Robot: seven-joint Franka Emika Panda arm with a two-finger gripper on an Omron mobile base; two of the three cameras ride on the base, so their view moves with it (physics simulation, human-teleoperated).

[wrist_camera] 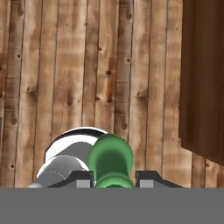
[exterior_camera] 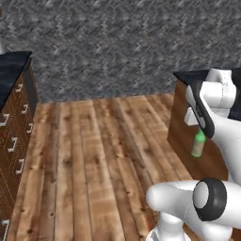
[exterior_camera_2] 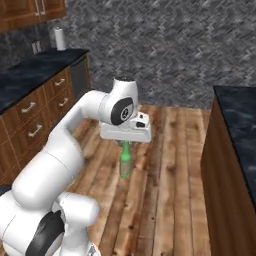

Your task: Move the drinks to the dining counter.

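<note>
A slim green bottle (exterior_camera_2: 125,165) hangs upright under the hand, held by its neck, well above the wooden floor. My gripper (exterior_camera_2: 126,143) is shut on it. From the left base camera the same green bottle (exterior_camera: 198,144) hangs in front of the wooden side of the dining counter (exterior_camera: 188,77), below its black top. Looking down along the gripper (wrist_camera: 113,180), the green bottle (wrist_camera: 110,160) sits between the two dark fingertips (wrist_camera: 80,179). The dining counter (exterior_camera_2: 240,120) stands to the right of the arm, its dark top higher than the bottle.
A black worktop with wooden drawers (exterior_camera_2: 35,105) runs along the left, with a white paper roll (exterior_camera_2: 60,38) at its far end. The same drawer unit (exterior_camera: 14,136) shows in the left base view. Open plank floor (exterior_camera: 99,155) lies between the two counters, and a grey stone wall (exterior_camera: 117,42) behind.
</note>
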